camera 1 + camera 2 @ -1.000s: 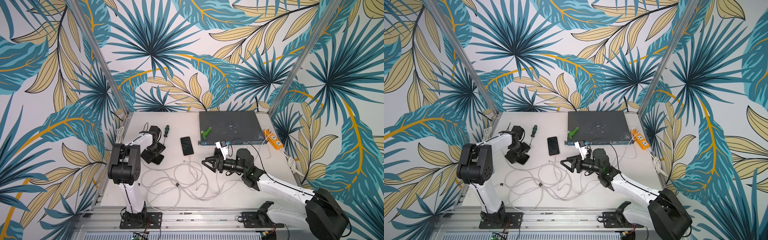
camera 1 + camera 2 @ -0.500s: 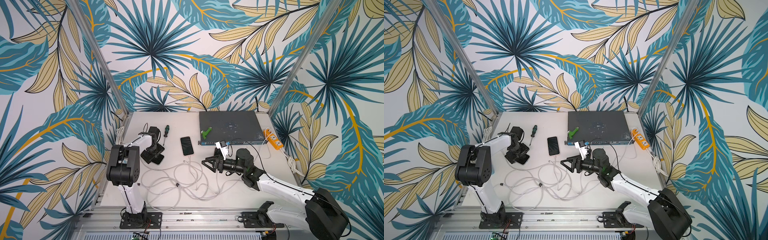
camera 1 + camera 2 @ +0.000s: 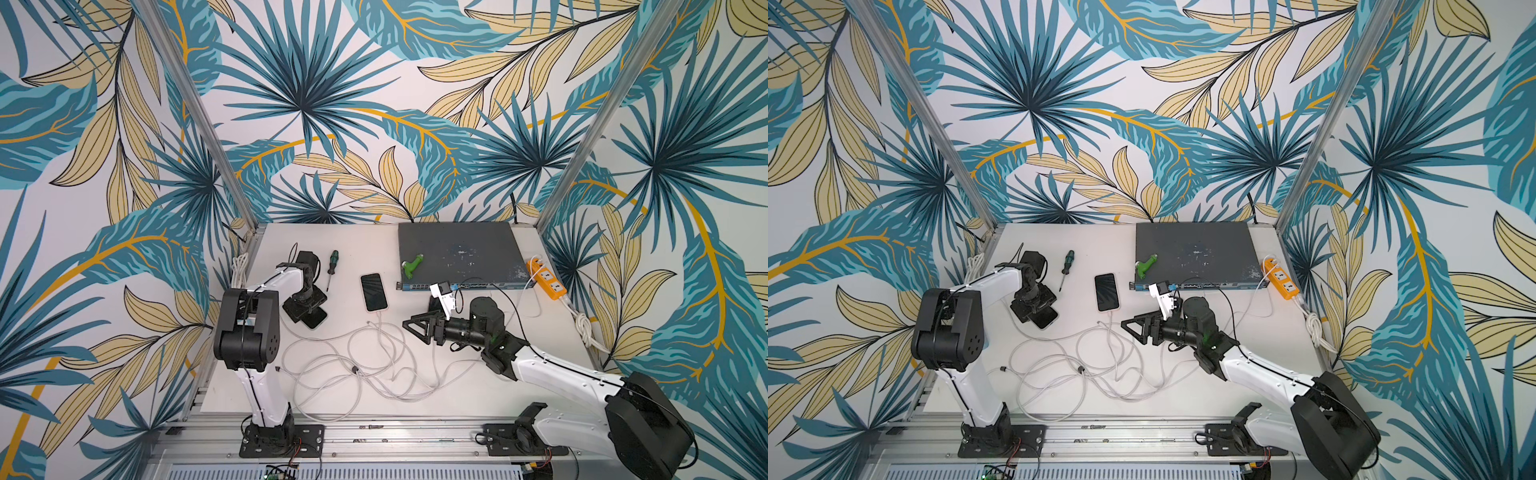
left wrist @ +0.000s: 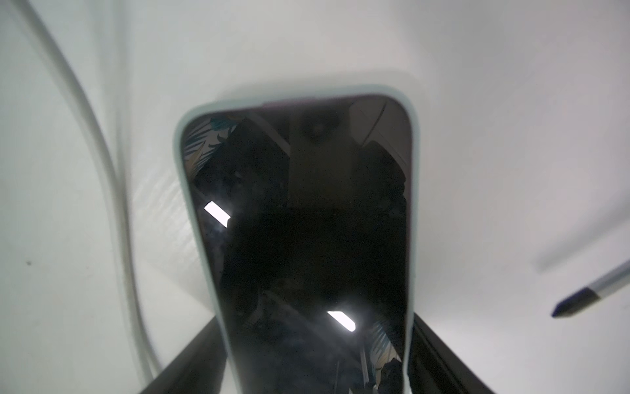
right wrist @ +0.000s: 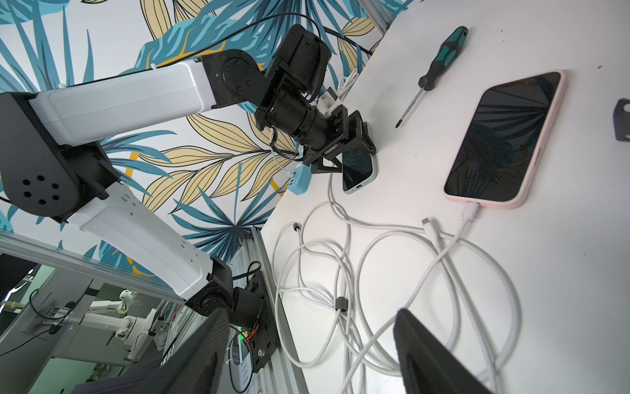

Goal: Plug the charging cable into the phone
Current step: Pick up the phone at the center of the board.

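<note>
Along the left edge of the bench (image 3: pixel 357 245) lies a bundle of white cord (image 3: pixel 239 266). Just inward of it, about midway back, the left claw (image 3: pixel 306 311) points down over the blue-cased phone (image 4: pixel 306 221), which lies flat, screen up. In the left wrist view its two black fingers (image 4: pixel 191 370) flank the phone's long sides, tight against the case. Whether they actually squeeze it cannot be told. The phone's port end sticks out past the claw toward the front edge.

A green-handled screwdriver (image 3: pixel 332 266) lies just behind and to the right of that claw, apart from it. Toward the middle of the bench the pink-cased phone (image 3: pixel 374 291) lies screen up, with a white charging cable (image 3: pixel 371 323) plugged into its front end. That cable runs into a tangle of white cables (image 3: pixel 365 365) spread over the front middle of the bench. A free plug (image 5: pixel 426 221) lies there, just beside the plugged-in one.

The right claw (image 3: pixel 409 328) hangs low over the right side of the tangle. It is turned sideways toward the left edge, with its jaws apart and nothing between them. Behind it a grey network switch (image 3: pixel 457 253) fills the rear right corner, and a green part (image 3: pixel 412 266) rests on its front left corner. An orange power strip (image 3: pixel 546 280) lies along the right edge.
</note>
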Robot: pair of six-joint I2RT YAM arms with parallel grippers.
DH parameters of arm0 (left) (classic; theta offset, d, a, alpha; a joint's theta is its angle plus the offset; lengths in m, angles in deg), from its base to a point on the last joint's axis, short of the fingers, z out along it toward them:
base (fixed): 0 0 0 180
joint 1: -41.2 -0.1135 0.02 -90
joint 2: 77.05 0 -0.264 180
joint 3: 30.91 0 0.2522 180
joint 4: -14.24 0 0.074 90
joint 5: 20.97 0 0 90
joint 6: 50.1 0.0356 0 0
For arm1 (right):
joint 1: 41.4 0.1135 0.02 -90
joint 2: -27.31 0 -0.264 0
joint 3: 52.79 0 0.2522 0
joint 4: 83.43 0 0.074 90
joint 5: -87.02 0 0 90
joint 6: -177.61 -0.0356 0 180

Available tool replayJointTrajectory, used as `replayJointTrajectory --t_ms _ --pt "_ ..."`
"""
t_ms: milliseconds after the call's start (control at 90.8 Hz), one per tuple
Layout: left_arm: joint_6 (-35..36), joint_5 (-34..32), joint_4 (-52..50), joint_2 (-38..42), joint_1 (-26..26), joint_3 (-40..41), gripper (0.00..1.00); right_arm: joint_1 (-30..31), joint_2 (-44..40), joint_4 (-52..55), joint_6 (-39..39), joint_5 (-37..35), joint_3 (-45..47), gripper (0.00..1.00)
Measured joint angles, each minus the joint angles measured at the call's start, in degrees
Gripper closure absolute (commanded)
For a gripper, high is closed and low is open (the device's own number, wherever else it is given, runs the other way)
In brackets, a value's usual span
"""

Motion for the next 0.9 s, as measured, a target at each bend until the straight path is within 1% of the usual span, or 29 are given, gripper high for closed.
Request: replayJointTrajectory --t_ms 88,176,253,331,430,540,639,760,903 --pt "2.3 1.6 0.1 3.7 0.0 0.0 0.5 0.0 0.0 0.0 0.0 -0.2 0.0 0.21" --pt "5.3 4.5 0.6 10.2 0.1 0.0 0.5 0.0 0.5 1.2 0.3 -0.7 -1.0 0.21" --pt "7.8 6.7 1.5 16.2 0.8 0.0 0.5 0.0 1.9 4.2 1.0 -1.8 -3.5 0.21" --pt "10.1 8.8 1.8 21.6 2.4 -0.2 0.5 0.0 4.1 7.3 2.0 -2.9 -7.2 0.21" --pt "12.5 11.4 1.8 26.4 6.3 -0.5 0.5 0.0 8.0 11.2 3.4 -4.0 -13.0 0.21" --pt "14.0 13.9 1.4 29.0 10.7 -0.6 0.5 -0.1 12.8 15.6 5.2 -4.7 -20.0 0.21" --pt "14.1 15.5 1.0 30.4 13.9 -0.5 0.5 -0.1 16.7 17.8 6.2 -4.5 -25.4 0.22" --pt "13.8 15.8 0.8 31.3 16.3 -0.2 0.5 -0.1 21.4 19.1 6.3 -3.3 -30.3 0.24" --pt "12.7 15.4 0.8 31.3 18.2 0.1 0.49 -0.1 24.7 20.0 6.1 -1.9 -32.4 0.26"
